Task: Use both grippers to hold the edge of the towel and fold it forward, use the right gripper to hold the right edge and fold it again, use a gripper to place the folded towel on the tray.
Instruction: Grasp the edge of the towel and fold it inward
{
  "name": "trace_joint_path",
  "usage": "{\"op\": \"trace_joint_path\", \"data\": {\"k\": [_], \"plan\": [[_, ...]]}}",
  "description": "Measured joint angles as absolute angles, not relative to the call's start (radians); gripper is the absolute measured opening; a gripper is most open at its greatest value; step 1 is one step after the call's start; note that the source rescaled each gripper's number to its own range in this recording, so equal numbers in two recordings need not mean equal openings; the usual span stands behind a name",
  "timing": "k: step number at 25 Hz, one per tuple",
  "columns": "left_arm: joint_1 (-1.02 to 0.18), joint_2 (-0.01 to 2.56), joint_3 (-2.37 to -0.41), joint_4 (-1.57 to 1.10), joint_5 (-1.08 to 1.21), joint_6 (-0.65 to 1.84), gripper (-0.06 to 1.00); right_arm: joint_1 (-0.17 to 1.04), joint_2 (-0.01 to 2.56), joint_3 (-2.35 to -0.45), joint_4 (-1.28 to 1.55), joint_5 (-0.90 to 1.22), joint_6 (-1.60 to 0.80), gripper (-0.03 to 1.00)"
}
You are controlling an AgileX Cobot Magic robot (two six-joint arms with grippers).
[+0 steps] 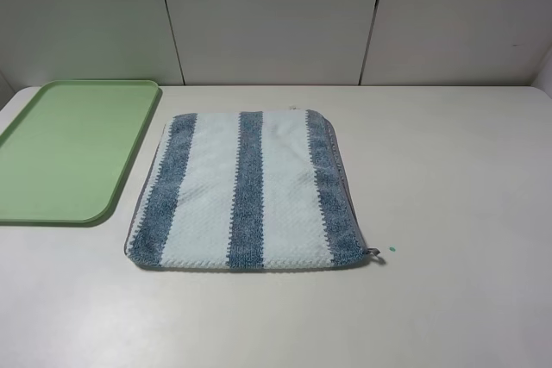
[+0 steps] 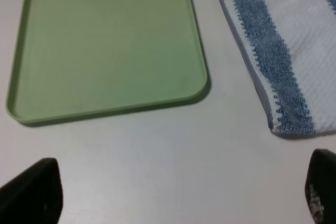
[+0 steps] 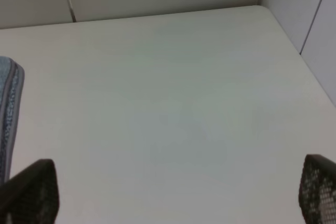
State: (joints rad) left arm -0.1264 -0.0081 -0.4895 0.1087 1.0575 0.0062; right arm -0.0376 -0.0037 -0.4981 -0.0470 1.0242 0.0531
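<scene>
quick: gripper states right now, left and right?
Left gripper: open, holding nothing.
Right gripper: open, holding nothing.

The striped towel (image 1: 248, 191) lay flat on the white table (image 1: 448, 178) — just beside it, not touching, sat the green tray (image 1: 52, 213).

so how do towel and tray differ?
Colour: the tray is plain light green; the towel is striped blue-grey and whitish. Surface: the tray is smooth with a low raised rim; the towel is textured cloth with a grey hem. Place: the tray sits far left, cut off by the frame; the towel lies near the middle. Shared: both lie flat, roughly rectangular, apart.
</scene>
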Motion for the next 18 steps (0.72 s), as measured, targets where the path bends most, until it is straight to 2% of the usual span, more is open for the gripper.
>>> {"op": "trace_joint_path", "data": {"k": [18], "plan": [[-0.126, -0.008, -0.49, 0.109, 1.058, 0.006, 0.91, -0.038, -0.004, -0.498, -0.047, 1.024, 0.053, 1.0]]}}
